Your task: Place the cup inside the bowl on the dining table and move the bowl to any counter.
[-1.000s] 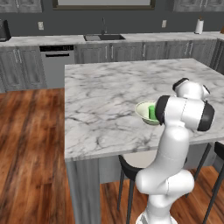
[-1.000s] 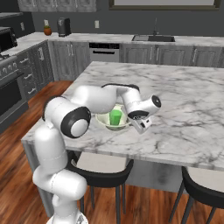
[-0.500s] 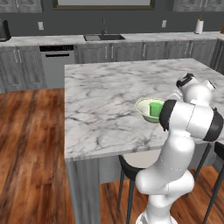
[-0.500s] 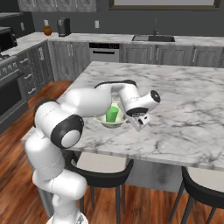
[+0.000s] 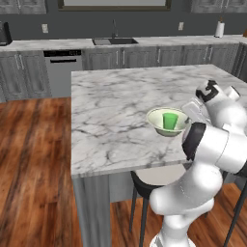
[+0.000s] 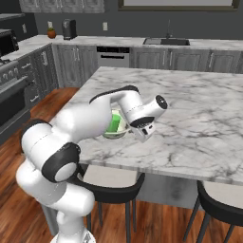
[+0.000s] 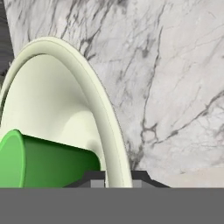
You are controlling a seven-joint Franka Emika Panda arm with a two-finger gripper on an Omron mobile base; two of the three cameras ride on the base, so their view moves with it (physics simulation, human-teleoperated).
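Observation:
The pale cream bowl point(image 5: 157, 117) is held up above the marble dining table point(image 5: 111, 96), with the green cup point(image 5: 169, 120) upright inside it. My gripper point(image 5: 189, 116) reaches in from the right and is shut on the bowl's right rim. In the hand view the rim point(image 7: 111, 127) runs down between the gripper point(image 7: 118, 180) tips, and the cup point(image 7: 48, 159) lies just left of them inside the bowl point(image 7: 52, 100). From the right base view my arm covers much of the bowl point(image 6: 110, 135); the cup point(image 6: 114, 124) and gripper point(image 6: 128, 127) show beside it.
The counter point(image 5: 58, 44) with a sink point(image 5: 115, 41) and dishwasher point(image 5: 62, 67) runs along the back wall. A stove point(image 6: 9, 95) stands at the left. Dark stools point(image 6: 109, 182) point(image 6: 223, 204) sit under the table's near edge.
The gripper has stayed shut on the rim. The arm's elbow has swung round, and the bowl with the cup has shifted a little to the left in the right base view.

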